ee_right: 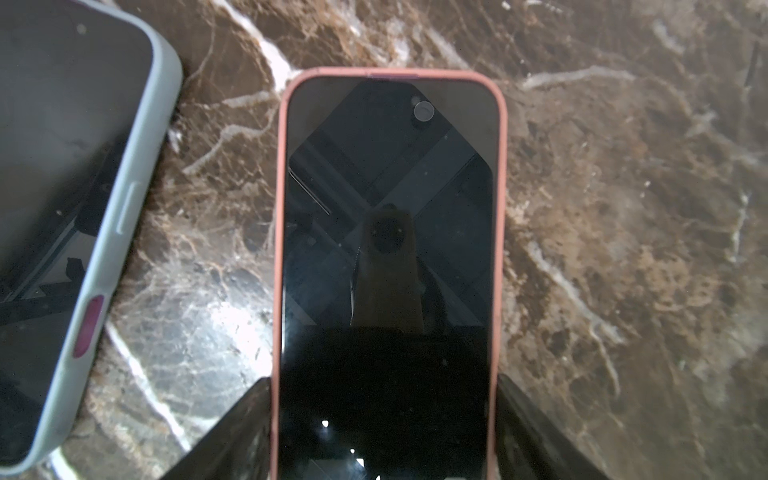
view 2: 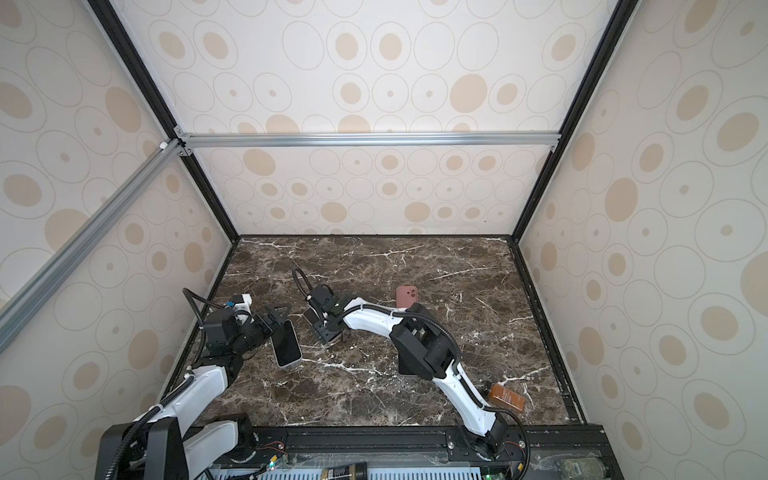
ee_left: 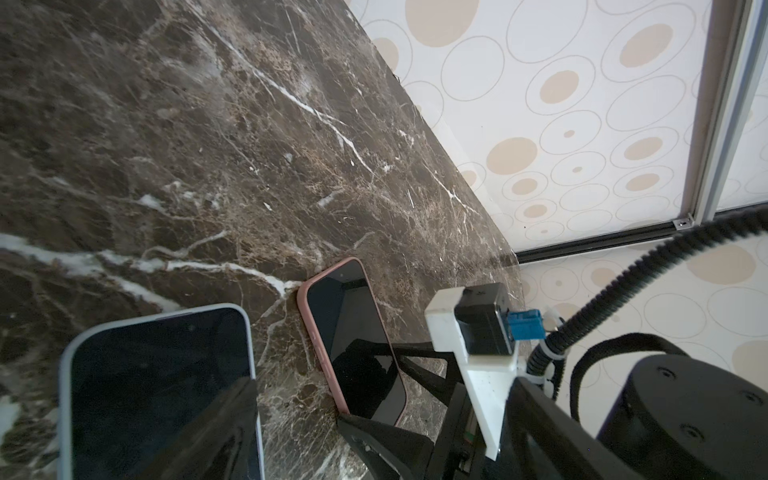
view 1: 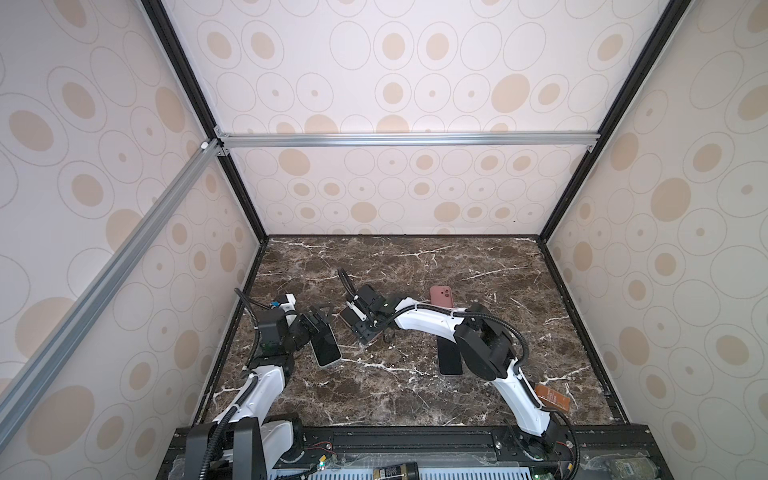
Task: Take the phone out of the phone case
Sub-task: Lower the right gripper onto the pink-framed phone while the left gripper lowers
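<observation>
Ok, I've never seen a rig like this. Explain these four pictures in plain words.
Two white robot arms stand at a marble table, each ending in a two-fingered gripper. Two pictures look down from overhead; two come from cameras on the arms' wrists. On the table lie a phone in a pale blue case, a phone in a pink case, a black phone, another pink case lying back up, and something flat and orange. The left gripper is open over the pale blue phone's end, holding nothing. The right gripper straddles the pink-cased phone; whether it grips yet is unclear.
</observation>
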Available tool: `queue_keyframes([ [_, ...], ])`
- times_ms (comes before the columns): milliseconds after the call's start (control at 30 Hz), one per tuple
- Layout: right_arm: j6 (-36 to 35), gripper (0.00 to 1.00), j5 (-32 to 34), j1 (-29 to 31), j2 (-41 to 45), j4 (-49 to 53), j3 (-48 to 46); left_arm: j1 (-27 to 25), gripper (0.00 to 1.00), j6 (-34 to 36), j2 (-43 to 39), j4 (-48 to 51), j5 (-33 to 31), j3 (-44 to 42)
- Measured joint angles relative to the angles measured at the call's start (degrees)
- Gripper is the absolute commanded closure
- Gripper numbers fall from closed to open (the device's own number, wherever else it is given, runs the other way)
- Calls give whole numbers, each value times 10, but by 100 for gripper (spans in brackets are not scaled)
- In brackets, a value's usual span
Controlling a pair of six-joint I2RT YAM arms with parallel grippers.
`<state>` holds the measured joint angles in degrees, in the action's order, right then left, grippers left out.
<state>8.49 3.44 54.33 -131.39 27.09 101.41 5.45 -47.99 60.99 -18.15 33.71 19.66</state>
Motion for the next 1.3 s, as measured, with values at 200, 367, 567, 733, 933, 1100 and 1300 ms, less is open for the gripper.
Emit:
queue_keyframes([
  [200, 30, 26, 2, -2, 53, -16, -83, -70, 10, 0, 21, 7, -33, 12],
  [367, 76, 26, -42, -20, 138, -65, -212, -120, 12, -4, 41, 1, -58, 17],
  [567, 150, 27, -129, -70, 210, -184, -340, -160, 14, -18, 96, -20, -70, 34],
  [733, 199, 28, -171, -90, 231, -261, -394, -207, 23, -44, 158, -56, -70, 56],
  [933, 228, 28, -184, -97, 240, -304, -420, -230, 36, -91, 226, -123, -55, 58],
  [1100, 232, 29, -183, -97, 243, -315, -427, -244, 43, -116, 277, -165, -43, 65],
  [1300, 237, 29, -183, -97, 244, -322, -431, -264, 52, -154, 336, -233, -19, 72],
])
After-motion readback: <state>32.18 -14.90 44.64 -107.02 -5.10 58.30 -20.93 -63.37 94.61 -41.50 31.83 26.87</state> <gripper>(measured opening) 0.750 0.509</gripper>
